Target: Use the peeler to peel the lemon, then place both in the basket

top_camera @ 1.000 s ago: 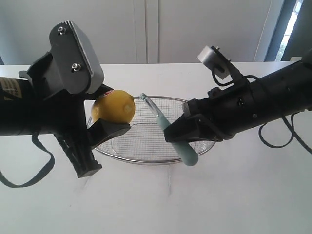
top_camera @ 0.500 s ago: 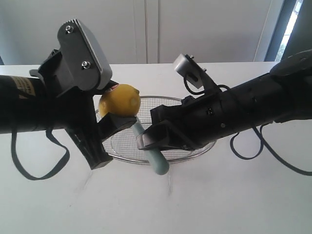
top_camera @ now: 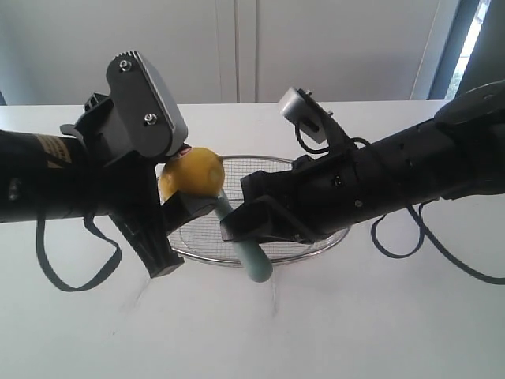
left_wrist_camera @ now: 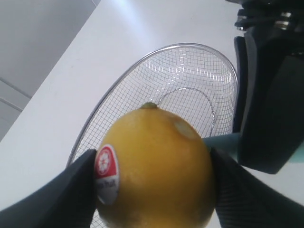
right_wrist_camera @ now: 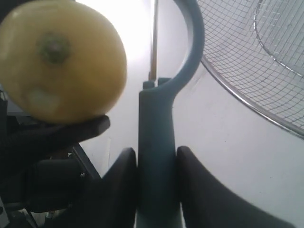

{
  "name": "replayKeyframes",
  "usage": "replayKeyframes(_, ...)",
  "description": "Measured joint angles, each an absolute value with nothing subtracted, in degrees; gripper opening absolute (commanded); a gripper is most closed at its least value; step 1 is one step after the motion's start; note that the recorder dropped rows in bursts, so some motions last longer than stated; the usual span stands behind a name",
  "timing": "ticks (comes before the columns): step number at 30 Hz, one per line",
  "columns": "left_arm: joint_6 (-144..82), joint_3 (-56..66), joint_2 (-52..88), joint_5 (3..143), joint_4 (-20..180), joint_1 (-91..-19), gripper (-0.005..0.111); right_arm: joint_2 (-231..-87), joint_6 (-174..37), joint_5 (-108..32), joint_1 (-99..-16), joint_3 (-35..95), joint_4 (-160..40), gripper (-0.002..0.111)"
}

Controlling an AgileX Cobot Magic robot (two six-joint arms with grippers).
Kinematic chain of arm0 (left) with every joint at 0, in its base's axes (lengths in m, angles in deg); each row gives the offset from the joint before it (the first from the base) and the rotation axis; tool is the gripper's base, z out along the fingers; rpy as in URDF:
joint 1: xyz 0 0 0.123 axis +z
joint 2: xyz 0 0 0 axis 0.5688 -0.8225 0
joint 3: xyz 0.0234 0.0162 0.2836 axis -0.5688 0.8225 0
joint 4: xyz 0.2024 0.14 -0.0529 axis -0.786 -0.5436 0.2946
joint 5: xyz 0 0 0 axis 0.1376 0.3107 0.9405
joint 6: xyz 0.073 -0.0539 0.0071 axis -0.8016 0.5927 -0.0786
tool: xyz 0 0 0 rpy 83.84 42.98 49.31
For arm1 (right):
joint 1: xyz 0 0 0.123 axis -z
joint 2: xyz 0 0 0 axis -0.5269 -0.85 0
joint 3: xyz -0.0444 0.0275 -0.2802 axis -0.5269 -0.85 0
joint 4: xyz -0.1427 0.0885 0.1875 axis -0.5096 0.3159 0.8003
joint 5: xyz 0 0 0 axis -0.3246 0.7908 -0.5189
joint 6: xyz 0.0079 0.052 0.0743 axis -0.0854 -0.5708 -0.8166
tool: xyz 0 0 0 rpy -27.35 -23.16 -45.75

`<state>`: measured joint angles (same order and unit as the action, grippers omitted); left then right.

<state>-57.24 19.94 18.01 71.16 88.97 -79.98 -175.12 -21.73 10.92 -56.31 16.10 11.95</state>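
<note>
My left gripper (top_camera: 189, 189) is shut on the yellow lemon (top_camera: 194, 174), holding it in the air over the near-left rim of the wire basket (top_camera: 316, 238). The left wrist view shows the lemon (left_wrist_camera: 156, 168) between both black fingers, its red-and-white sticker against one finger. My right gripper (top_camera: 241, 229) is shut on the teal handle of the peeler (top_camera: 254, 259). In the right wrist view the peeler (right_wrist_camera: 156, 142) runs up between the fingers, and its looped head lies right beside the lemon (right_wrist_camera: 59, 59). Whether the blade touches the peel is hidden.
The basket (left_wrist_camera: 142, 76) stands on a white table (top_camera: 355, 316). Both arms meet over its left half, close together. A pale wall with panel doors stands behind the table, and a window edge is at the far right.
One second ago the right gripper held the peeler over the basket's middle; it has since swung left to the lemon. In the last half second both arms barely shifted, the lemon dropping slightly.
</note>
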Motion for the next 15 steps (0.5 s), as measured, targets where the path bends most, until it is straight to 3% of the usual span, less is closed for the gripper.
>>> replayKeyframes(15, -58.48, 19.94, 17.42, 70.81, 88.97, -79.98, 0.000, -170.68, -22.66, 6.25, -56.31, 16.10, 10.40, 0.000)
